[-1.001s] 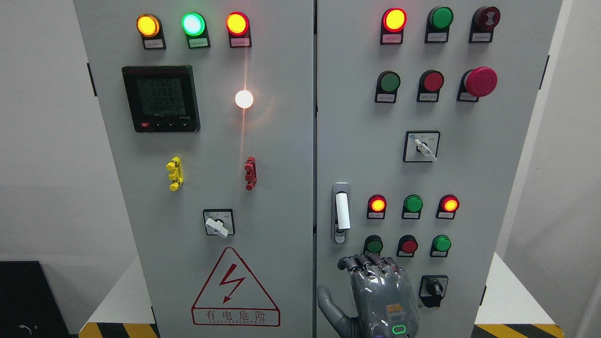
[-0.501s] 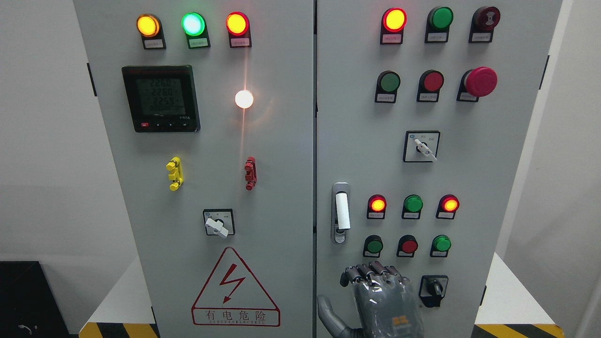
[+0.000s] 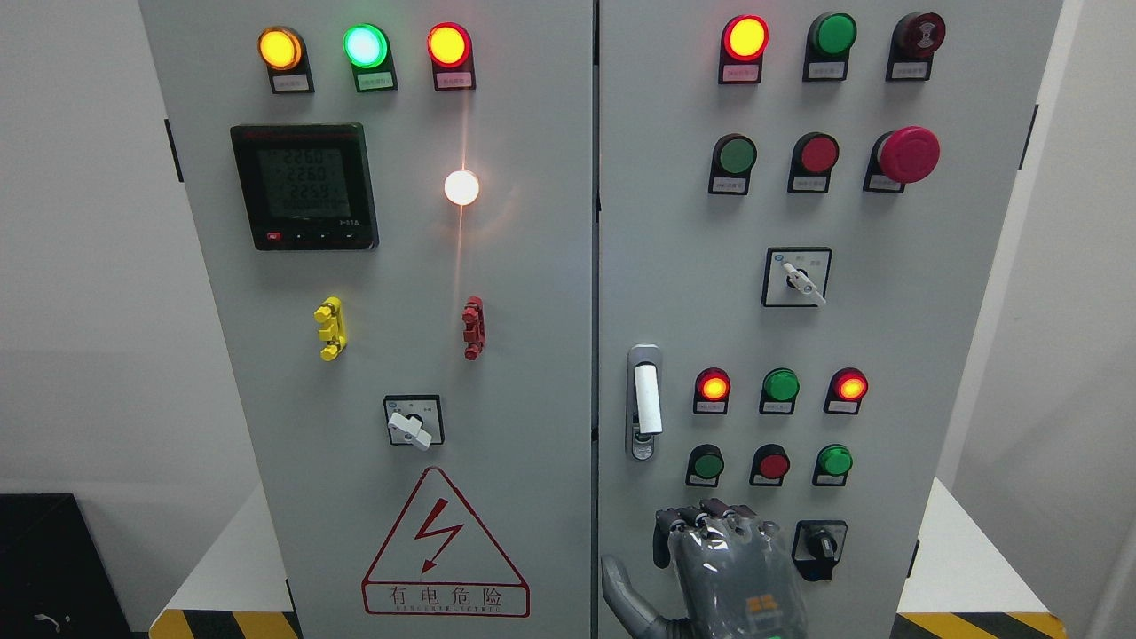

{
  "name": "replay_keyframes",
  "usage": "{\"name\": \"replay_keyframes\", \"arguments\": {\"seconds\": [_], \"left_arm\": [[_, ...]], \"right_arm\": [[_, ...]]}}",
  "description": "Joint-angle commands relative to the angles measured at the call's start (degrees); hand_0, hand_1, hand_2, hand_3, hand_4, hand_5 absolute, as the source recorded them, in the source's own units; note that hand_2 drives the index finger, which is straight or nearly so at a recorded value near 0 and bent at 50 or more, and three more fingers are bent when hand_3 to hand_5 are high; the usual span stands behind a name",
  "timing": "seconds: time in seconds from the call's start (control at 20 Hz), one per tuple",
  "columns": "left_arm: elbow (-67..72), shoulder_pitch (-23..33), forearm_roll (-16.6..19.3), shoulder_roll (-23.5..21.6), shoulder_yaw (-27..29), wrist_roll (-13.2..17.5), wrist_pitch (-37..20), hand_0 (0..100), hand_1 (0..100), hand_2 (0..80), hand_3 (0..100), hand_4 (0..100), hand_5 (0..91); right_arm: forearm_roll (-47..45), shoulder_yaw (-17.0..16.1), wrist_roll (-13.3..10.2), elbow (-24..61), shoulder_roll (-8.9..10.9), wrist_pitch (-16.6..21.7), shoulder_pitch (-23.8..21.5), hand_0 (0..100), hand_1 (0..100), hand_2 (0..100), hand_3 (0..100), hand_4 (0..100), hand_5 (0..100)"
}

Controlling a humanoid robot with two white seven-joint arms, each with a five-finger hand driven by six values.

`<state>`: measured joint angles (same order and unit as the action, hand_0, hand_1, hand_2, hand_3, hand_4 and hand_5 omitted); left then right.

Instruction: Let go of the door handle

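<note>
Right grey robot hand (image 3: 723,568) is hanging at the bottom edge with fingers curled loosely and gripping nothing, while the white bar-shaped door handle (image 3: 647,399) in its silver housing is standing upright above it, untouched, so the release is still to be done.

cabinet (image 3: 532,266): showing plain light grey
door handle (image 3: 647,399): showing white on a silver plate
top-left lamps (image 3: 364,46): glowing amber, green, red
emergency button (image 3: 909,154): showing crimson
warning triangle (image 3: 439,546): showing red outline and bolt
hand (image 3: 723,572): showing dark grey, fingers (image 3: 701,519) darker
floor stripes (image 3: 222,624): showing yellow and black
</note>
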<state>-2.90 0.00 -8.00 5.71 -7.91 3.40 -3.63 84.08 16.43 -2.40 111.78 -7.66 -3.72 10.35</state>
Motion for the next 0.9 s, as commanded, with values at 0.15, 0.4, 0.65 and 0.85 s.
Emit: {"name": "replay_keyframes", "arguments": {"seconds": [0.15,0.4,0.65,0.85], "left_arm": [[0.0,1.1,0.0,0.0,0.0,0.0,0.0,12,56,0.0,0,0,0.0],[0.0,1.1,0.0,0.0,0.0,0.0,0.0,12,56,0.0,0,0,0.0],[0.0,1.1,0.0,0.0,0.0,0.0,0.0,12,56,0.0,0,0,0.0],[0.0,1.1,0.0,0.0,0.0,0.0,0.0,12,56,0.0,0,0,0.0]], "right_arm": [[0.5,-0.9,2.0,-1.2,0.02,-0.2,4.6,28,13,92,100,92,90],[0.6,-0.9,4.4,-2.4,0.02,-2.3,7.1,24,9,95,100,93,91],[0.6,-0.9,4.6,-5.1,0.02,-2.6,10.5,24,11,95,100,94,91],[0.8,-0.9,4.8,-6.9,0.28,-4.3,12.8,25,9,95,100,94,91]]}}
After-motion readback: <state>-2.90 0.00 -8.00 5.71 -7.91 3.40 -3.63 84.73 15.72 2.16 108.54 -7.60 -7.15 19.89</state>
